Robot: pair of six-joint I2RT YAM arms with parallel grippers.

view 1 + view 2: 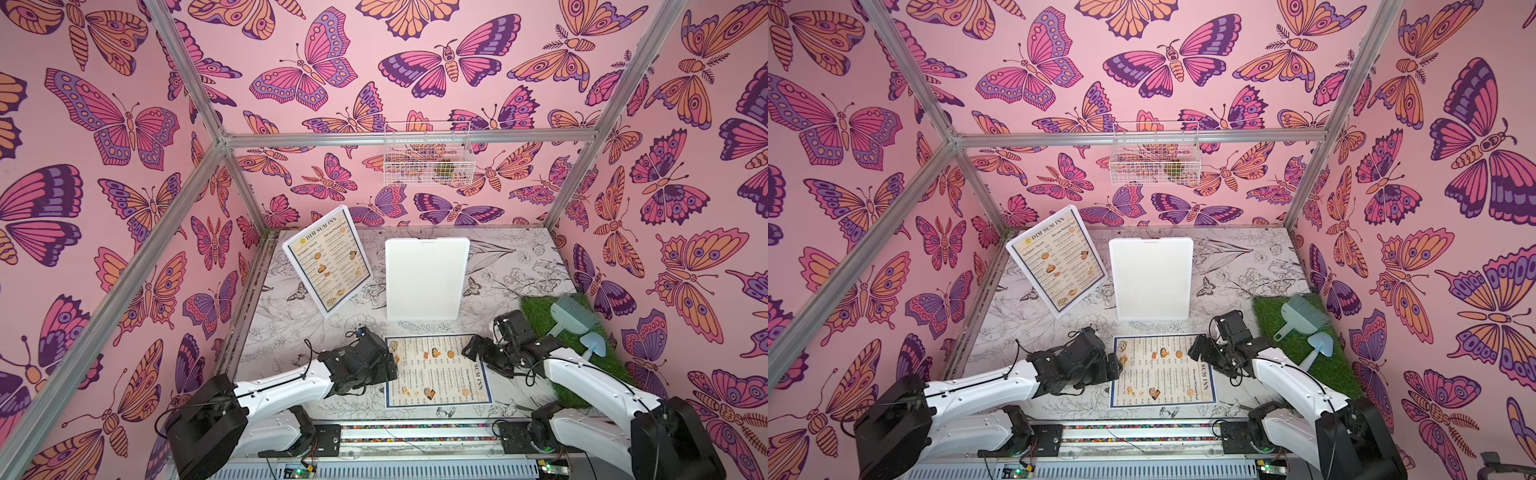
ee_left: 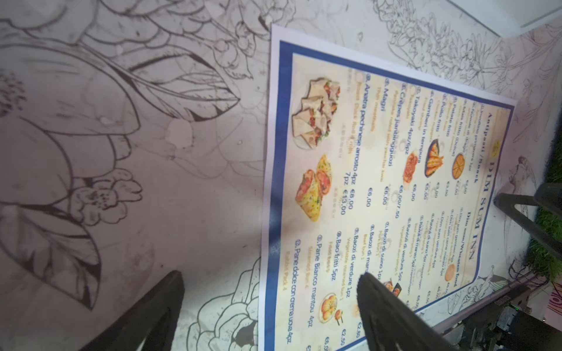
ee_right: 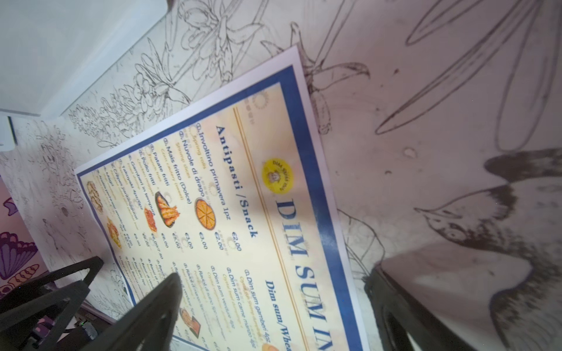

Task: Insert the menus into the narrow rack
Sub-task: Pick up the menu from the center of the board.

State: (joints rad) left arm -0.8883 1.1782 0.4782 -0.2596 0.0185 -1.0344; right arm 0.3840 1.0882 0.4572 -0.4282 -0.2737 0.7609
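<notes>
One menu (image 1: 436,370) lies flat on the near part of the desk (image 1: 519,270). Its long axis runs left to right, with the heading end at the right. The other menu (image 1: 328,259) stands tilted at the far left, well apart. The left jaws straddle the flat sheet's left short edge, one finger (image 2: 383,307) over the paper, and the right jaws straddle the right edge in the same way. Both are released and hold nothing. The left arm (image 1: 282,386) and the right arm (image 1: 582,374) reach low and inward, equally near. I judge that an edge must be lifted first.

Menu (image 1: 437,370) on table (image 1: 519,266) before panel (image 1: 426,278)
</notes>
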